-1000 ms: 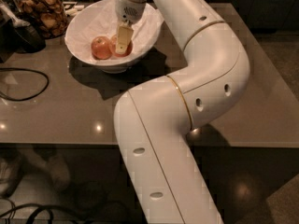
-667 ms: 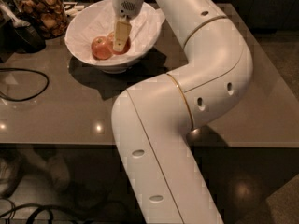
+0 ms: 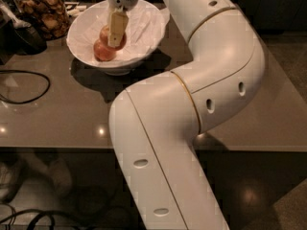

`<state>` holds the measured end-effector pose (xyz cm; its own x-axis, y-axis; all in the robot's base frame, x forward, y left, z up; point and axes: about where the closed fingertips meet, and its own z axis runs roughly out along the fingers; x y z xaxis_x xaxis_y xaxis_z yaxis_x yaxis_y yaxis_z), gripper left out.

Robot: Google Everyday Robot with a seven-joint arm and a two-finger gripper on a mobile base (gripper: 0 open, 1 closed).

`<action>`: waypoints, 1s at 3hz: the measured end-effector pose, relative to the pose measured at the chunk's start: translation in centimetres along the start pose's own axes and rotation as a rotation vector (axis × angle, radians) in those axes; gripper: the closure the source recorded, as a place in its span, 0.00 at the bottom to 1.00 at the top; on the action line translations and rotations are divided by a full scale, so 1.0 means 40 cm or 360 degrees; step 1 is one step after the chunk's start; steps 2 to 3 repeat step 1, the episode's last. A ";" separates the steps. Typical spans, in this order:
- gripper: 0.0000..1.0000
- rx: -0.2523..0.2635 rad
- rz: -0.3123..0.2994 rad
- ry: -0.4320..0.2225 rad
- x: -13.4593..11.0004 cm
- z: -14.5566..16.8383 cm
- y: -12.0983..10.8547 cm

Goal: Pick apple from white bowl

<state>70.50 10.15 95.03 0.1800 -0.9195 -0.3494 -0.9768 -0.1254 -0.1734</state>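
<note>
Camera view, sole view. Found white bowl (image 3: 125, 63) at far left of worktop (image 3: 57, 119): wide, deep, lined w/ crinkled white paper, prob. to cushion fruit and stop it rolling. Counted two apples inside, touching, redder one settled at lowest pt as round items would. Located apple (image 3: 104, 33) (orange-golden, flatter) at rear, largely masked by gripper. Located redder apple (image 3: 103, 51) front-left of it, fully exposed. Observed gripper (image 3: 115, 40) reaching down from above into bowl, inside rim, lower end set against task apple; judged vertical approach needed because of high bowl walls. Judged gripper clamped on apple. Judged apple already raised off paper. Noted arm (image 3: 201, 80) folded in an S across worktop, elbow past near edge, presumably to hold wrist upright over bowl. Logged jar of snacks (image 3: 41, 11) just behind-left of bowl and black cable (image 3: 24, 87) looped at left, apart from bowl; neither in gripper's way. Flagged risk: redder apple may get nudged or dragged on lift; paper may snag. Judged step in hand: apple grasped, lift under way.
</note>
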 end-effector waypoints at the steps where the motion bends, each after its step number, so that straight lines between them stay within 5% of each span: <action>1: 1.00 0.0004 -0.0070 -0.0034 -0.035 -0.031 0.017; 3: 1.00 0.0004 -0.0070 -0.0034 -0.035 -0.031 0.017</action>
